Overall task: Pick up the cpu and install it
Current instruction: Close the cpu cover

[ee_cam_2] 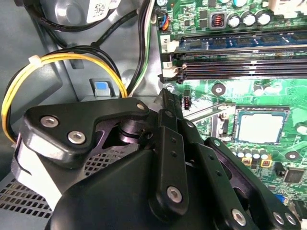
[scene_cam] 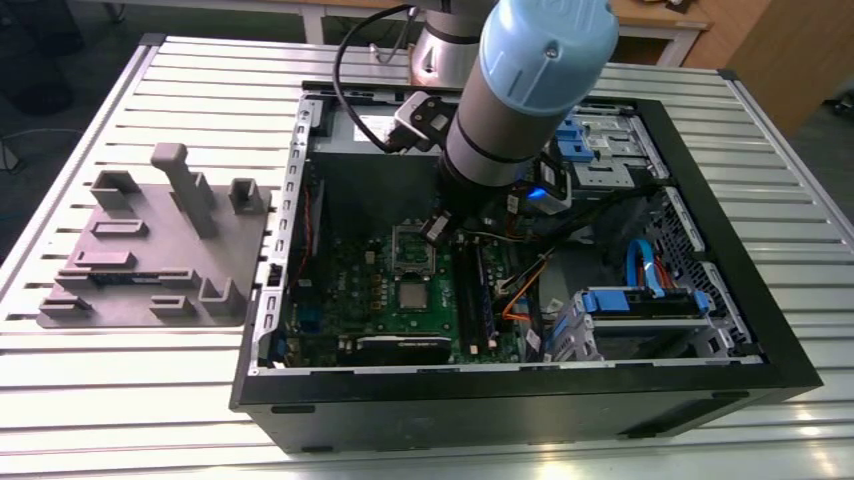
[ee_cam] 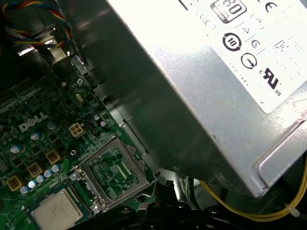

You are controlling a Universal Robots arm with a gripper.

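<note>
The cpu (scene_cam: pixel 415 295) is a small silver-grey square lying flat in its socket on the green motherboard (scene_cam: pixel 350 290) inside the open computer case (scene_cam: pixel 534 385). It appears in both wrist views (ee_cam_2: pixel 261 127) (ee_cam: pixel 54 211). The socket's metal frame (ee_cam: pixel 112 172) stands hinged open beside it, with its thin lever (ee_cam_2: pixel 206 111) raised. My gripper (scene_cam: pixel 438 228) hangs over the board just beyond the open frame, at the foot of the grey power supply. Its black fingers (ee_cam_2: pixel 165 96) are shut with nothing between them, and the tip (ee_cam: pixel 168 184) is apart from the cpu.
The big grey power supply (ee_cam: pixel 216 72) with a white label rises right beside the gripper. Yellow and black cables (ee_cam_2: pixel 57 62) loop close to it, and memory slots (ee_cam_2: pixel 240 52) run past the socket. A grey fixture plate (scene_cam: pixel 154 250) sits on the slatted table at the exterior view's left.
</note>
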